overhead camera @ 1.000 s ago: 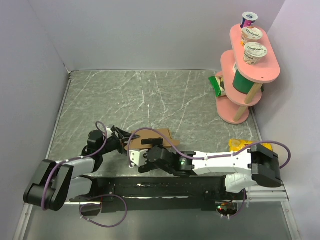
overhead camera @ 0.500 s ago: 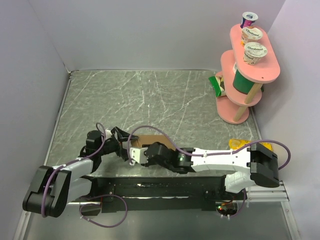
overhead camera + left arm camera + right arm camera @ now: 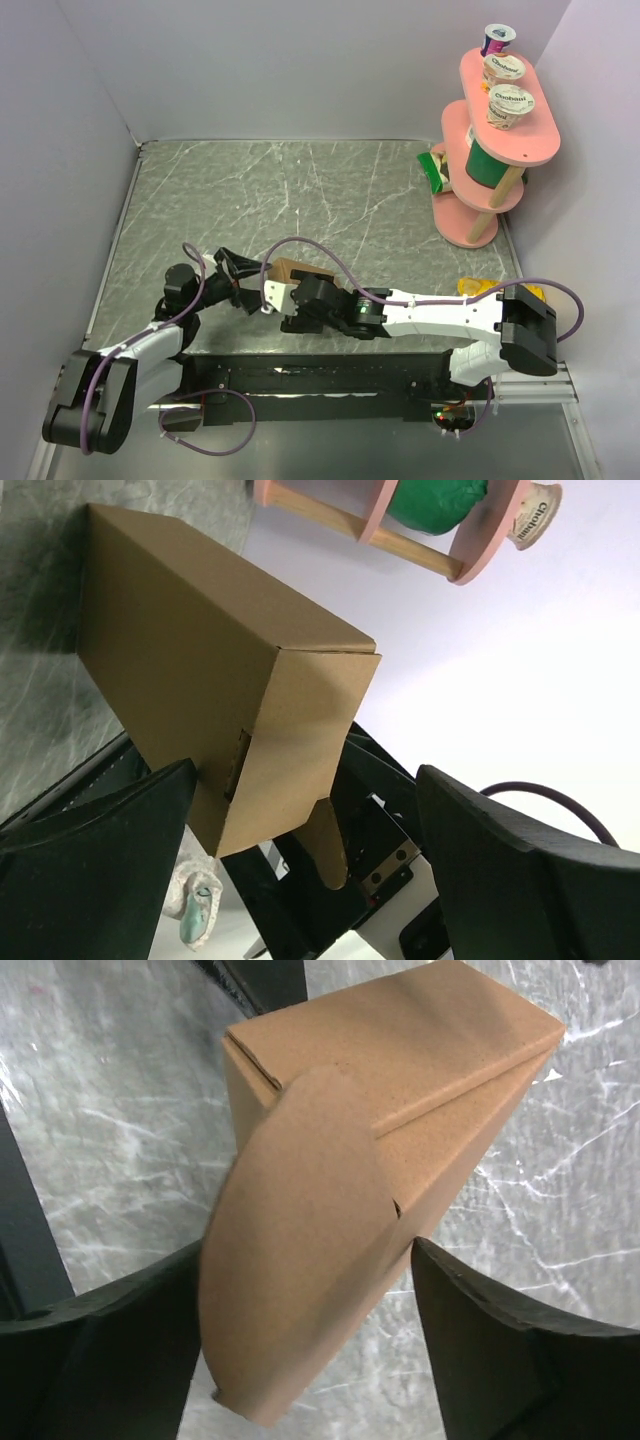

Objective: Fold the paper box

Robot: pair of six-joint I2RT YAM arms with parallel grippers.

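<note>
The grey marbled counter point(image 3: 300, 190) fills most of the overhead view, with a pink shelf stand point(image 3: 500, 120) in its upper right corner. The paper box point(image 3: 298, 272) sits low and left of centre on the counter, folded up into a brown block, and one rounded flap hangs loose at the end facing my right wrist. My left fingers point(image 3: 100, 860) are spread wide with the box's flap end between them, the right-hand one well clear of the cardboard. My right fingers point(image 3: 500, 1340) stand wide on either side of the flap end
</note>
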